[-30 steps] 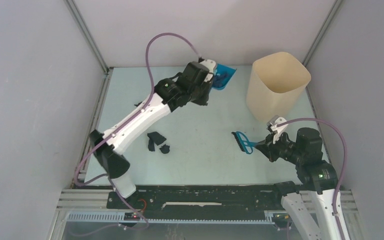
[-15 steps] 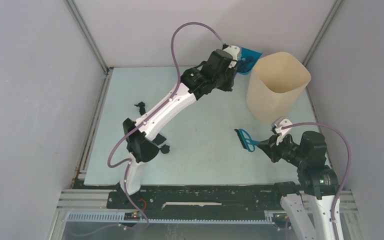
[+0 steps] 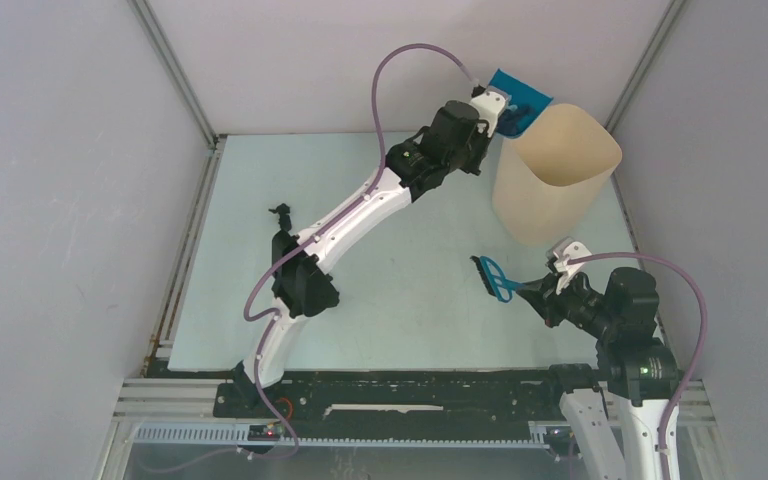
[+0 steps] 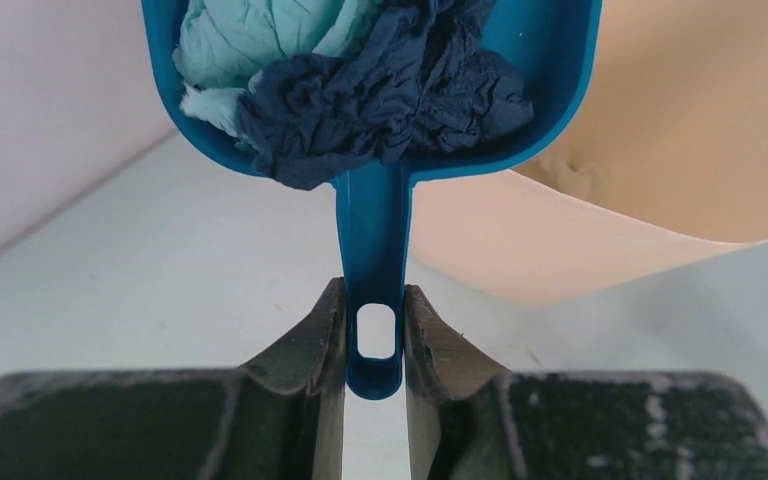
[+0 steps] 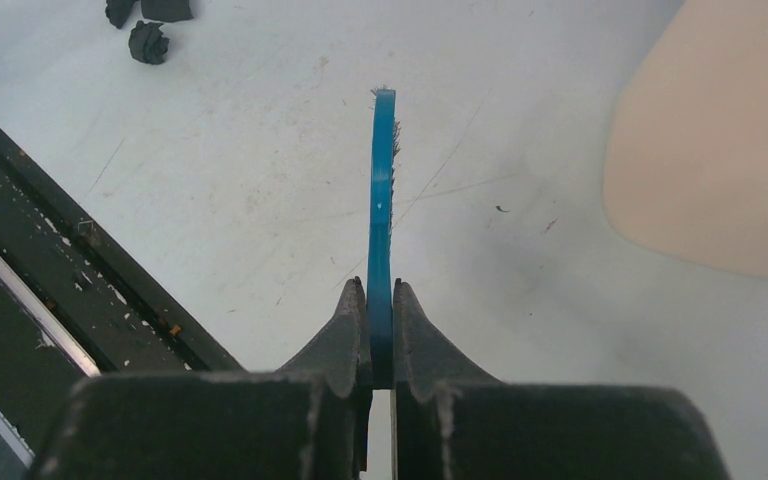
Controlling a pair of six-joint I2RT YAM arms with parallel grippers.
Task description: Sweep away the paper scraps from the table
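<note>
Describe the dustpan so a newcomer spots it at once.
Find the tall beige bin at the table's far right. At its far-left rim the left gripper holds a blue dustpan by the handle. Unlike the blue brush, it carries crumpled navy and pale paper.

Top cam high behind arm bases, looking down on whole table [image 3: 410, 250]. Wrist cams sit tight behind left gripper [image 4: 374, 292] and right gripper [image 5: 378, 287], facing straight ahead. All three share bin [image 3: 555, 170], table.

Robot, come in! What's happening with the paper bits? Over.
Left gripper shut on dustpan handle, paper scraps inside, raised by bin. Right gripper shut on brush. Black scraps left on table. Nothing blocking.
</note>
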